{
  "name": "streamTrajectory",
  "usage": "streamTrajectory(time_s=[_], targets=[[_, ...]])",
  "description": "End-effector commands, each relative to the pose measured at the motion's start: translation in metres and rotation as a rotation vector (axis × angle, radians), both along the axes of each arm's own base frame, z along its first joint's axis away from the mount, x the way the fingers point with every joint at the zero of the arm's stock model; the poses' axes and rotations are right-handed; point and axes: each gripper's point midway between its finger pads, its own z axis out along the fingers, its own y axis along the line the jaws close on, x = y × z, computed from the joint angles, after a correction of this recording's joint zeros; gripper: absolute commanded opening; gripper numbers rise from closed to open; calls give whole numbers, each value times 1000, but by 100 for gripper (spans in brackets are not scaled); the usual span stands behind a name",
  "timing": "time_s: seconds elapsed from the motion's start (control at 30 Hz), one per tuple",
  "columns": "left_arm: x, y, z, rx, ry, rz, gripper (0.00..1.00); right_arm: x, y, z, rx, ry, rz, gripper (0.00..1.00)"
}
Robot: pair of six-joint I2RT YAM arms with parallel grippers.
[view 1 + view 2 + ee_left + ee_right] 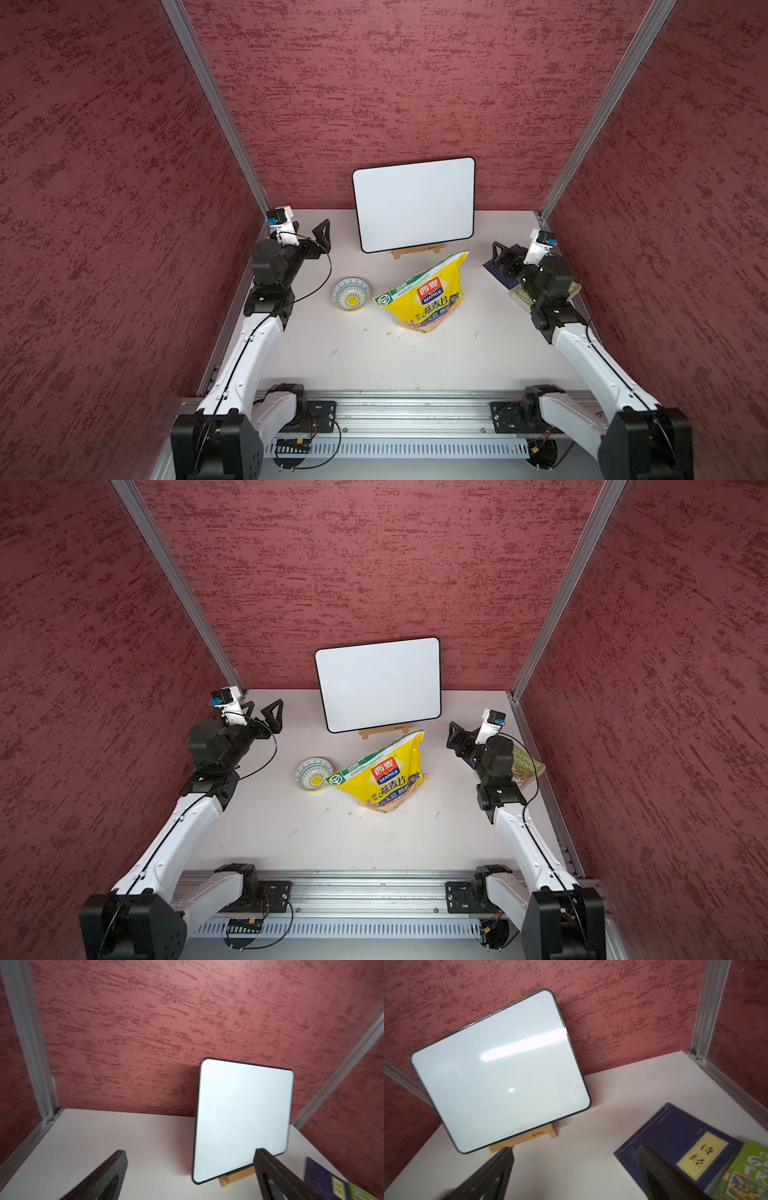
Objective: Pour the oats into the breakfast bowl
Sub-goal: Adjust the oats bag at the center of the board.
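"On the white tabletop [415,357], what is biggest?"

"A blank whiteboard [413,203] with a dark rim. It leans back on a small wooden easel [546,1134] at the far wall."

"And the oats?"

"The oats [428,295] are in a yellow pouch near the middle, in front of the whiteboard. The pouch stands tilted, with its green-white top strip slanting down towards the left."

"Anything to the right?"

"Two books lie by the right edge: a purple book [675,1132], and a green book [749,1167] overlapping its near end."

"Where is the breakfast bowl?"

"The breakfast bowl [351,294] sits upright just left of the pouch, close to the strip's lower corner. Its blue rim and yellow flower centre show."

"The arms?"

"The left gripper [262,715] hovers near the far left corner, jaws spread wide, nothing between them. The right gripper [575,1149] hangs over the purple book, equally wide and empty. Both are well apart from the pouch and bowl."
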Motion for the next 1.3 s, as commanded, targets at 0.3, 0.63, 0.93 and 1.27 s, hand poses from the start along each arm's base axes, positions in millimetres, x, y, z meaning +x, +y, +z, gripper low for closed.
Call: streamTrajectory(time_s=[0.3,0.63,0.93,1.27], targets=[[-57,-97,-141,-135,753,-322,83,-127,93,-135,570,747,386,98],[-87,-155,-222,-68,1061,-427,55,-151,107,-170,635,854,373,80],[-92,-190,-248,-46,1110,-484,52,-115,119,-166,642,817,356,64],[-112,-239,-254,-50,1124,-586,52,-48,131,-154,643,767,356,55]])
